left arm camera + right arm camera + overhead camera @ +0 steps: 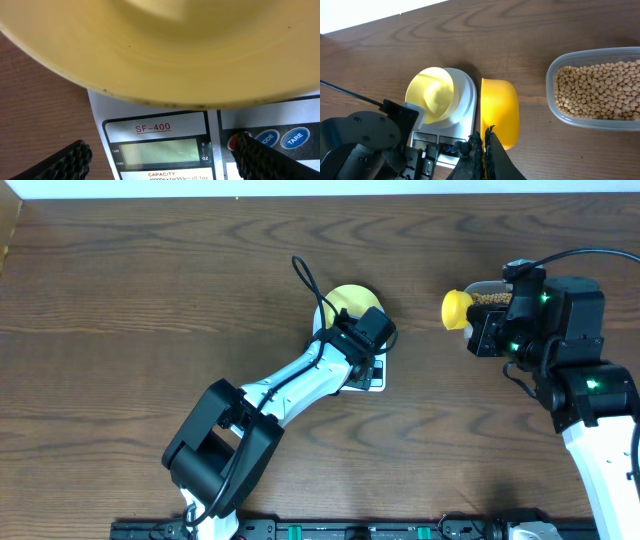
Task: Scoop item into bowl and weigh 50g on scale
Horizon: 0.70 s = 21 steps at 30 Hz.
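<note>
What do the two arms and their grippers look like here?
The left arm and right arm share white links and bulky black joint housings, each trailing a thin black cable. Small green lights glow on the right arm. The left gripper and right gripper have black fingers, the left's with knobbly textured pads.

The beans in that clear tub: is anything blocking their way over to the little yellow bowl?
Nothing visible does. Between the beans and the bowl on the scale lie only bare table and the yellow scoop, held in the shut right gripper. The open left gripper sits at the scale's display, below the bowl's rim.
</note>
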Each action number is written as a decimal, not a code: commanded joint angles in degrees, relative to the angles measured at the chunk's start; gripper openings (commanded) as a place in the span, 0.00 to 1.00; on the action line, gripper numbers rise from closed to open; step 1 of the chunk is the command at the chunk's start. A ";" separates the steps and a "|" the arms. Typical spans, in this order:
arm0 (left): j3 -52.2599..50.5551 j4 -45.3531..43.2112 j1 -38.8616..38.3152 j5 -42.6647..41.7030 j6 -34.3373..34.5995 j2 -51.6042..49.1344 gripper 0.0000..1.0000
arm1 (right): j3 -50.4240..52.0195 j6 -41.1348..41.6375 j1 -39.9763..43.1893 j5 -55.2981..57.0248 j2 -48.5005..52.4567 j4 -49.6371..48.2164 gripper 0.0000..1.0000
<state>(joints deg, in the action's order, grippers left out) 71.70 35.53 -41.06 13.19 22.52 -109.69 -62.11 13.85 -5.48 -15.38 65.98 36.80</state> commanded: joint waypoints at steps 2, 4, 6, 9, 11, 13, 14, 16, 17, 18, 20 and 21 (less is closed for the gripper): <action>-0.68 -0.13 -0.15 -0.52 0.28 -1.64 0.93 | -1.20 -1.09 0.28 0.44 -0.07 -0.20 0.01; -0.68 -0.13 -0.15 -0.52 0.28 -1.66 0.94 | -1.20 -1.09 0.28 0.44 -0.07 -0.20 0.01; -0.83 -0.26 -0.17 -0.52 0.28 -1.66 0.94 | -1.20 -1.09 0.28 0.44 -0.07 -0.15 0.01; -1.40 -0.90 -0.15 -0.52 0.28 -1.66 0.93 | -1.20 -1.11 0.28 0.44 -0.07 -0.15 0.01; -1.81 -1.29 -0.15 -0.52 0.28 -1.66 0.93 | -1.20 -1.11 0.28 0.44 -0.07 -0.17 0.01; -2.16 -1.60 -0.15 -0.50 0.28 -1.66 0.93 | -1.20 -1.09 0.28 0.44 -0.07 -0.17 0.01; -2.27 -1.64 -0.11 -0.50 0.28 -1.66 0.93 | -1.20 -1.11 0.28 0.44 -0.07 -0.17 0.01; -2.27 -1.60 -0.11 -0.50 0.28 -1.66 0.93 | -1.20 -1.09 0.28 0.44 -0.07 -0.15 0.01; -2.29 -1.62 -0.11 -0.50 0.28 -1.66 0.93 | -1.22 -1.09 0.28 0.44 -0.07 -0.15 0.01; -2.27 -1.60 -0.11 -0.50 0.28 -1.66 0.93 | -1.20 -1.09 0.28 0.44 -0.07 -0.15 0.01; -2.27 -1.57 -0.11 -0.50 0.26 -1.66 0.93 | -1.22 -1.11 0.28 0.44 -0.07 -0.15 0.01; -2.27 -1.55 -0.11 -0.50 0.28 -1.66 0.94 | -1.20 -1.09 0.28 0.44 -0.07 -0.15 0.01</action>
<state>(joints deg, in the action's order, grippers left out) 71.16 33.87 -41.06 12.58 22.52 -109.73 -62.11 13.54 -5.48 -15.38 65.98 36.77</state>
